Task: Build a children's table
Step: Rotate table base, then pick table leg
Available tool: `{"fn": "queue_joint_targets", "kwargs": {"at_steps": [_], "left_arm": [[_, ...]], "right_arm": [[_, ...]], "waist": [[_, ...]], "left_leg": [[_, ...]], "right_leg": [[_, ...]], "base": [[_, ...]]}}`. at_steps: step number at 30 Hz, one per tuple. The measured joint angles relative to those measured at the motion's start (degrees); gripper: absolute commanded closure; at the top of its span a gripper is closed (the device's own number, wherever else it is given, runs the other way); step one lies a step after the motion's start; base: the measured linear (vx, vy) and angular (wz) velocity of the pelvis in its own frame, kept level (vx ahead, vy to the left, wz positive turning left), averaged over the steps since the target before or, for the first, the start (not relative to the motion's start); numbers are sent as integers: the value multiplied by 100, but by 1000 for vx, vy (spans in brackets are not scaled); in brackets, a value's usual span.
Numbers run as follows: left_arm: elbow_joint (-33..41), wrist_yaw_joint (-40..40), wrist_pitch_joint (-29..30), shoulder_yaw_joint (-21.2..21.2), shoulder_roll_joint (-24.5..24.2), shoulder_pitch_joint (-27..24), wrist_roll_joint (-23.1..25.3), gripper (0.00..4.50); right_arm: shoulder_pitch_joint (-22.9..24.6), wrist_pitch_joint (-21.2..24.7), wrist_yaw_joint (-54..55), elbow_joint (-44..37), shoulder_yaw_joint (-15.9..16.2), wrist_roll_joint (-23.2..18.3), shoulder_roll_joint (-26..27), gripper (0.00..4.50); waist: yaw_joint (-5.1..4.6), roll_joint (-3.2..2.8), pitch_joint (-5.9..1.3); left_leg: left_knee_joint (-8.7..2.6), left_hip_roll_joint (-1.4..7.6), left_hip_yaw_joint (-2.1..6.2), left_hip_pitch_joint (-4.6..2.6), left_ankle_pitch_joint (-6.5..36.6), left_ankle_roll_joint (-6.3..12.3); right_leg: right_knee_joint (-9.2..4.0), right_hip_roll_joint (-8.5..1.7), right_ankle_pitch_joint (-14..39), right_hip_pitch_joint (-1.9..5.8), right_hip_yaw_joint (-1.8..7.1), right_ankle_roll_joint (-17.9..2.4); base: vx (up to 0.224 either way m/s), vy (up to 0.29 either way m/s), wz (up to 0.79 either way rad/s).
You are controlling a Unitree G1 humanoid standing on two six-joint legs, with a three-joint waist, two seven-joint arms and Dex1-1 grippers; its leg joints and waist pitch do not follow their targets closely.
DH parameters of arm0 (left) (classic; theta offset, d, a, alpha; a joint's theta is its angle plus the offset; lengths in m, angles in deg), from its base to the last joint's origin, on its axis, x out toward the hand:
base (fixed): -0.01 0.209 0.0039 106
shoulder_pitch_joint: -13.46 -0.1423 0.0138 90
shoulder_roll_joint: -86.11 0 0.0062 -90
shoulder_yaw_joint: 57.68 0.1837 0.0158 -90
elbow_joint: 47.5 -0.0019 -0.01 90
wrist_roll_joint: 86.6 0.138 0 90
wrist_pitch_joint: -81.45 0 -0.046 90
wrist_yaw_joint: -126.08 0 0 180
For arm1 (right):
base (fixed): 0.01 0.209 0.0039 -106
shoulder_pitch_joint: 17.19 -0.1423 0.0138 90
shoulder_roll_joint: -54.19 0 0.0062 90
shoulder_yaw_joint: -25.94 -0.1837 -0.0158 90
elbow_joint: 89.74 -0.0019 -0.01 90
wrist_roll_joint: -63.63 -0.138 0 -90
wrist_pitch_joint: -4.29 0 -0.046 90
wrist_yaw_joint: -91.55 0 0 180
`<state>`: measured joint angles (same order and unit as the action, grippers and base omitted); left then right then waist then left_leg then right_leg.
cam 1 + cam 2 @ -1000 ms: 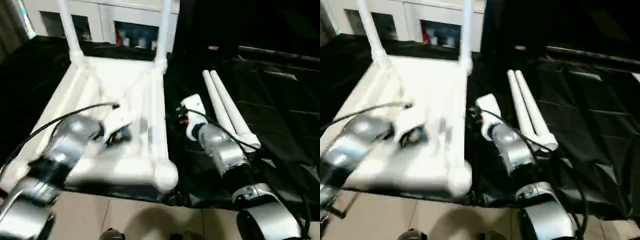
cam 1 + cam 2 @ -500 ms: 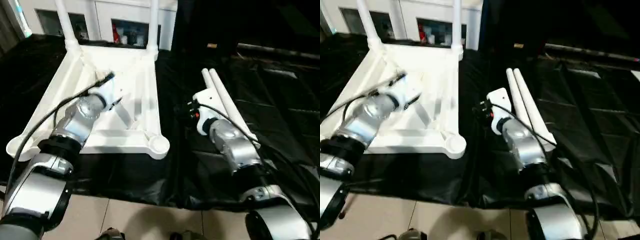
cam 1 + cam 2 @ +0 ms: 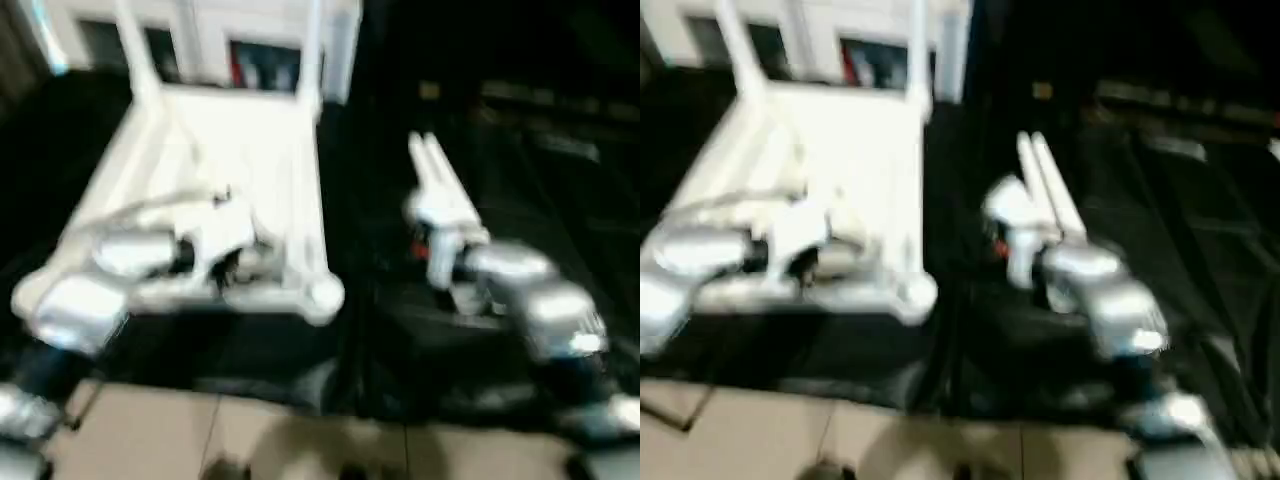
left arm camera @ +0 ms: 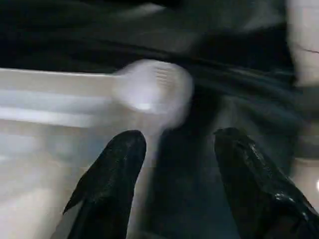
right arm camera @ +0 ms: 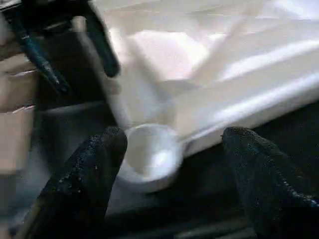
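Setting. Black sheeting (image 3: 560,180), creased and faintly glossy, covers the work surface and stretches to the right and far side. Along the near edge lies a floor of pale beige tiles (image 3: 150,440) with a dark grout line (image 3: 680,415). At the far left stands a white cabinet (image 3: 200,30) with dark openings; one opening holds small red and blue items (image 3: 262,62), too blurred to name.

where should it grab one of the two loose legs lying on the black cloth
Probably mid-shaft on the nearer of the loose legs, from above with the fingers straddling the tube. They lie flat, side by side and touching, so a side approach looks blocked; the right gripper stands open.
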<state>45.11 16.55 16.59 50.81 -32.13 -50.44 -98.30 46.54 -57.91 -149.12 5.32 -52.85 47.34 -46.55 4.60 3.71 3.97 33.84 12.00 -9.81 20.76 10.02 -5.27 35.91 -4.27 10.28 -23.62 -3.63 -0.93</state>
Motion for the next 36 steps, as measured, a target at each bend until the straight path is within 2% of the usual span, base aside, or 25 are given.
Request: {"fn": "queue_joint_targets", "kwargs": {"at_steps": [3,8,9,15,20,23,26,29,31,32,33,36], "left_arm": [[273,342,250,297,-120,-135,-20,182],[-396,-328,76,681,-22,31,920,182],[-588,-589,81,686,49,100,1112,182],[-1002,-1399,55,647,420,316,1422,182],[-1042,-1735,-68,209,794,409,1351,182],[-1000,-1844,-127,136,979,407,1214,182],[-537,-1937,54,-255,1156,261,815,182],[428,-2557,246,-1218,1854,-309,138,182],[808,-3197,207,-1596,2356,-589,-45,182],[877,-3691,145,-1802,2655,-734,49,182],[947,-4338,69,-1955,2895,-1003,346,182],[1012,-5341,-161,-2145,3227,-1637,857,182]], "right_arm": [[83,180,-207,-151,71,-27,-136,95],[136,226,-219,-246,193,-19,-187,95],[148,290,-222,-268,204,-19,-220,95],[176,427,-232,-451,211,-20,-275,95],[207,461,-218,-479,210,-24,-319,95],[233,475,-150,-518,160,-94,-315,95],[401,512,63,-745,-111,-206,-301,95],[739,651,768,-1096,-664,-223,-42,95],[953,744,1360,-1203,-915,-178,214,95],[1100,788,1795,-1302,-1125,-115,485,95],[1317,837,2442,-1453,-1406,-67,966,95],[2026,872,3520,-1775,-1827,119,1557,95]], "waist": [[41,-1,1],[43,-3,2],[44,-2,1],[48,1,-1],[56,1,-2],[54,0,-1],[50,-9,-4],[48,-45,-24],[44,-56,-30],[36,-75,-45],[17,-108,-71],[-7,-158,-81]], "left_leg": [[0,-1,5,-19,-1,-2],[-1,-1,18,-31,-1,-2],[2,-2,21,-28,-2,-2],[7,-3,23,-22,-2,-3],[7,-3,20,-19,-3,-5],[7,-3,20,-12,-3,-5],[8,-2,19,3,-3,-5],[11,-2,15,14,-3,-2],[15,-2,10,19,-2,0],[15,-1,9,20,-2,0],[13,0,9,21,-2,0],[-2,-2,15,16,-1,-1]], "right_leg": [[9,-1,-3,12,0,4],[9,0,-2,24,-5,13],[8,0,-2,25,-5,13],[1,-2,-18,28,-4,21],[4,-2,-21,28,-6,23],[-4,-2,-25,27,-4,16],[-15,-2,-26,22,-5,5],[-37,-2,-22,23,-4,2],[-41,0,-20,23,-8,0],[-46,3,-20,24,-8,0],[-51,8,-20,29,-7,1],[-71,8,-3,30,-12,57]], "base": [[0,0,0],[0,0,0],[0,0,0],[0,0,0],[0,0,0],[0,0,0],[0,0,0],[0,0,0],[0,0,0],[0,0,0],[0,0,0],[0,0,0]]}}
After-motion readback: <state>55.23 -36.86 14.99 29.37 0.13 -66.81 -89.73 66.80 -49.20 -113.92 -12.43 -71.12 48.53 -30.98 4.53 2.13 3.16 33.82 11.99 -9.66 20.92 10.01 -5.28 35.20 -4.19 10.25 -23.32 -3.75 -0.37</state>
